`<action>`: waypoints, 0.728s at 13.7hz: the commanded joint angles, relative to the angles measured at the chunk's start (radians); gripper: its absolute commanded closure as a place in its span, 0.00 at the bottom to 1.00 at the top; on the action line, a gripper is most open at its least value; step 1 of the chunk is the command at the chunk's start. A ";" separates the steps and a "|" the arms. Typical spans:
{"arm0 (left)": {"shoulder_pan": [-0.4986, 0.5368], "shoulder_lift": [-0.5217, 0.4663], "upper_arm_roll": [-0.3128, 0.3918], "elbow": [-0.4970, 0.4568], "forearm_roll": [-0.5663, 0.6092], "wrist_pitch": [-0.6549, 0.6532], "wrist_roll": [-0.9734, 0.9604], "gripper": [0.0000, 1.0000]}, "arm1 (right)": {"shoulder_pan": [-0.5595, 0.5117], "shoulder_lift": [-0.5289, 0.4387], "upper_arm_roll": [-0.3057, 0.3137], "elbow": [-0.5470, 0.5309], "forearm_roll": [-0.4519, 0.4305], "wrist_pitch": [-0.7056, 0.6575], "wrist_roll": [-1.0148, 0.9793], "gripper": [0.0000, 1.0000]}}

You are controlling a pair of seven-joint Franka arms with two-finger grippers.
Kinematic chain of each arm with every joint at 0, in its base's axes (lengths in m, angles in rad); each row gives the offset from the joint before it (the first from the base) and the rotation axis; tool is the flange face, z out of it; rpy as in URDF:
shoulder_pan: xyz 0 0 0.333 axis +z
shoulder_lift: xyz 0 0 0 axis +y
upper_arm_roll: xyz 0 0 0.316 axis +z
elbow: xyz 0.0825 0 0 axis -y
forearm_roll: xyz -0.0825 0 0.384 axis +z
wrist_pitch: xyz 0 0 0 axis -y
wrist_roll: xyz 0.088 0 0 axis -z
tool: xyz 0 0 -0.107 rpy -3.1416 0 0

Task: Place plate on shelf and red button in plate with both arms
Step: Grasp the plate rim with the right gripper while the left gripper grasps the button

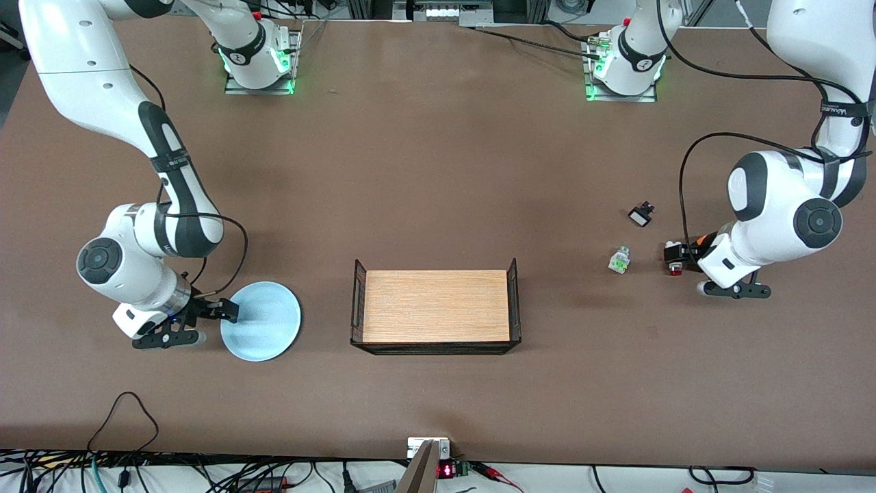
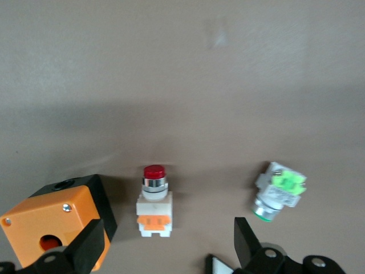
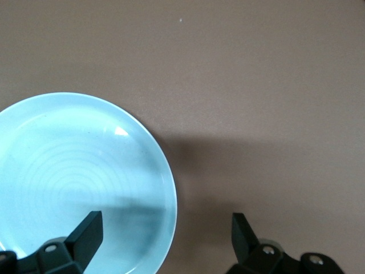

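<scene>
Brown table point(image 1: 438, 157), two white arms bolted along the edge farthest from the front camera. At the nearest edge, cables point(image 1: 123, 472) and a small red-lit display point(image 1: 445, 470), cut off by the frame.

Counted on the table: one plate point(image 1: 261, 321), one tray point(image 1: 436, 306), one red button point(image 1: 676, 268), one green button point(image 1: 619, 260), one black switch point(image 1: 641, 215), one orange box point(image 1: 698, 241).

Nearest of these, the pale blue plate, lying flat toward the right arm's end, nothing on it. Right gripper point(image 1: 198, 322) low at the plate's rim, fingers point(image 3: 85, 235) spread wide and gripping nothing; in the right wrist view, one finger over the plate's inside, the other over bare table. Contact with the plate not clear.

Mid-table, the black wire-sided tray with a wooden floor, holding nothing.

Toward the left arm's end, the red button lying on the table, near the green button and just beside the orange box. Left gripper point(image 2: 165, 248) hanging low over the red button, fingers point(image 2: 88, 242) released and wide, holding nothing. Box mostly hidden under the left arm in the front view; in the left wrist view, orange face with a round hole, black sides, partly cut off. Farther from the camera, the black switch with a white face, apart from the rest; only a corner of it caught in the left wrist view.
</scene>
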 commanded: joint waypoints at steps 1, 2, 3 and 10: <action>0.035 0.001 -0.005 -0.082 -0.003 0.106 0.041 0.00 | 0.002 0.019 0.001 0.020 -0.002 0.021 0.002 0.00; 0.035 0.007 -0.005 -0.107 -0.003 0.139 0.044 0.00 | 0.002 0.025 0.001 0.020 -0.003 0.021 0.000 0.00; 0.035 0.010 -0.005 -0.127 -0.003 0.163 0.046 0.00 | 0.002 0.028 -0.001 0.020 -0.003 0.021 -0.001 0.00; 0.035 0.058 -0.008 -0.170 -0.003 0.237 0.047 0.00 | 0.001 0.068 -0.001 0.020 -0.002 0.071 0.000 0.00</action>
